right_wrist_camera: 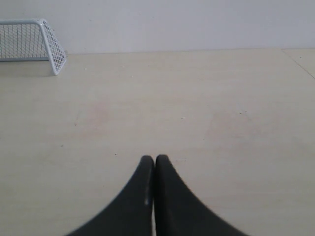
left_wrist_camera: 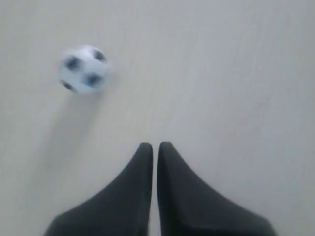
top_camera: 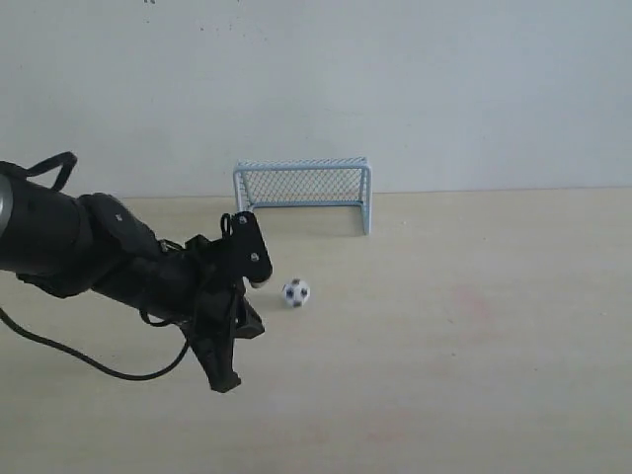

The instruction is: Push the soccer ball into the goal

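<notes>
The soccer ball [top_camera: 295,292] is a tiny white ball with black patches, resting on the pale wooden table a short way in front of the goal [top_camera: 302,188]. The goal is a pale blue-grey mesh frame standing against the back wall. My left gripper [top_camera: 225,381] points down at the table to the left of the ball and nearer the front, shut and empty. In the left wrist view the ball [left_wrist_camera: 83,69] is blurred, ahead of and off to one side of the gripper [left_wrist_camera: 155,145], not touching it. My right gripper [right_wrist_camera: 155,158] is shut and empty, with the goal [right_wrist_camera: 30,41] far off.
A white wall runs behind the table [top_camera: 474,326]. A black cable [top_camera: 89,363] hangs from the left arm over the table's front left. The right arm does not show in the exterior view.
</notes>
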Action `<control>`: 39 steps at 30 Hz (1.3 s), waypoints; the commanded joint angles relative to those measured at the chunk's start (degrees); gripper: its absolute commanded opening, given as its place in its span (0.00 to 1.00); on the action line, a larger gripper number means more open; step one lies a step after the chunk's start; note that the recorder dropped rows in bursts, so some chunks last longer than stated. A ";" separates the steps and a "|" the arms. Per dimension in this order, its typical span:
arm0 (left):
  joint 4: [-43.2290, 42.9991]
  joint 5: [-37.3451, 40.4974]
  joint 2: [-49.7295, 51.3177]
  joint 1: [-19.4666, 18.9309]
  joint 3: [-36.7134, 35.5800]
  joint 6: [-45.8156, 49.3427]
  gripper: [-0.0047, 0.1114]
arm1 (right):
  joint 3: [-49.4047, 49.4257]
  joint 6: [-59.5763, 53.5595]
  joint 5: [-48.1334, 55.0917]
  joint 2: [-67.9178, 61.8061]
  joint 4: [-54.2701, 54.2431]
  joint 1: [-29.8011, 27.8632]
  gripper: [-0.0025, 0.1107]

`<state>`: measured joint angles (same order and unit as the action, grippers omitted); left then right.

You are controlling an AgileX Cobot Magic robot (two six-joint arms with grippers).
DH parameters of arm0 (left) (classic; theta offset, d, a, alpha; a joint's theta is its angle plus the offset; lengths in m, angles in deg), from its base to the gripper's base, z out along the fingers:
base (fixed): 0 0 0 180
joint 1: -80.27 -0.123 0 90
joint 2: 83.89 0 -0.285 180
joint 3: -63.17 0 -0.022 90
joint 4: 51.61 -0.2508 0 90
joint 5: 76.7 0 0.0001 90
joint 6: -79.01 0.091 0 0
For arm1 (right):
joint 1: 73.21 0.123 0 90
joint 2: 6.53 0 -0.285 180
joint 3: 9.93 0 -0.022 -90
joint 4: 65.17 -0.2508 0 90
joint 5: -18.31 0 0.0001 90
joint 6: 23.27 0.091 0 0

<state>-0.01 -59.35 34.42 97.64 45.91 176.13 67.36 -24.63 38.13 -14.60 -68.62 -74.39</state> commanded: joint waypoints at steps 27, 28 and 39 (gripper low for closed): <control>-35.01 23.31 -35.08 -0.26 -13.23 -62.84 0.08 | -0.07 -0.06 -0.15 0.28 0.12 0.09 0.02; -35.01 22.90 -36.76 -0.26 -13.70 -65.44 0.08 | -0.07 -0.06 -0.15 0.28 0.12 0.09 0.02; -37.36 21.01 -54.88 -0.26 -20.30 -77.09 0.08 | -0.07 -0.06 -0.15 0.28 0.12 0.09 0.02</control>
<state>-35.78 -37.46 -15.86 97.40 27.94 102.51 67.36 -24.53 38.13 -14.60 -68.62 -74.39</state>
